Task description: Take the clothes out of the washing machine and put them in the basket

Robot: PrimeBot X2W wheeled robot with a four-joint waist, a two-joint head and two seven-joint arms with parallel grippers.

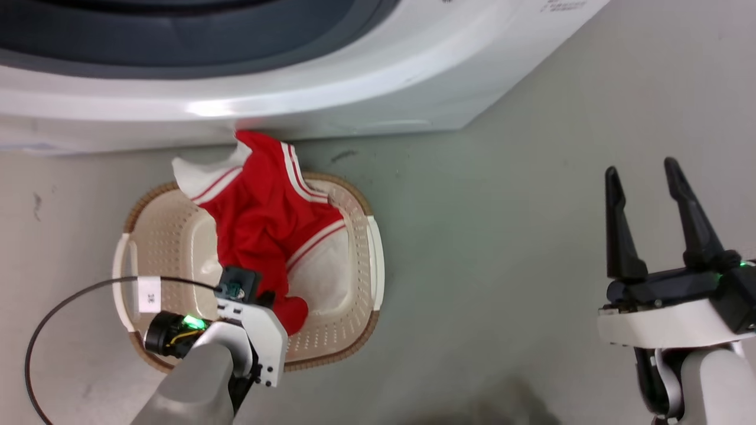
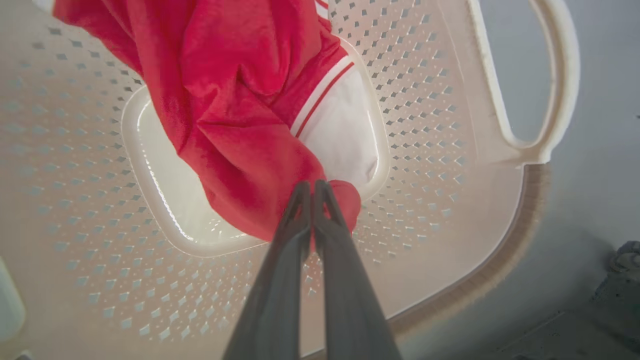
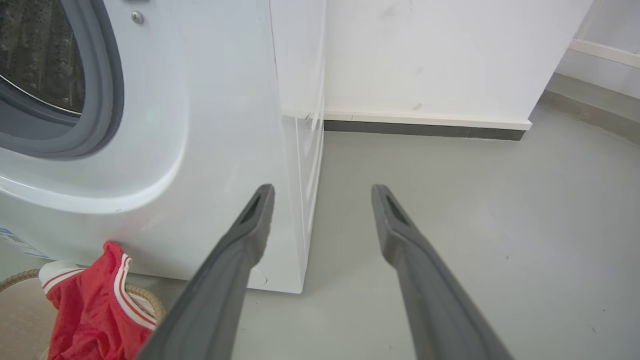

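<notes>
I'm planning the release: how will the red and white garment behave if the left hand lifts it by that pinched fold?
Probably floppy: the garment sags in folds and drapes over the basket rim. Likely light, since the left hand holds it by one small pinch. Lifted, its hanging end may drag across the rim.

Red garment [image 1: 266,218], white panels and striped trim, lies crumpled in cream perforated brown-rimmed basket [image 1: 171,236], one end draped over rim nearest white washing machine [image 1: 354,77]; basket just in front of machine.
</notes>
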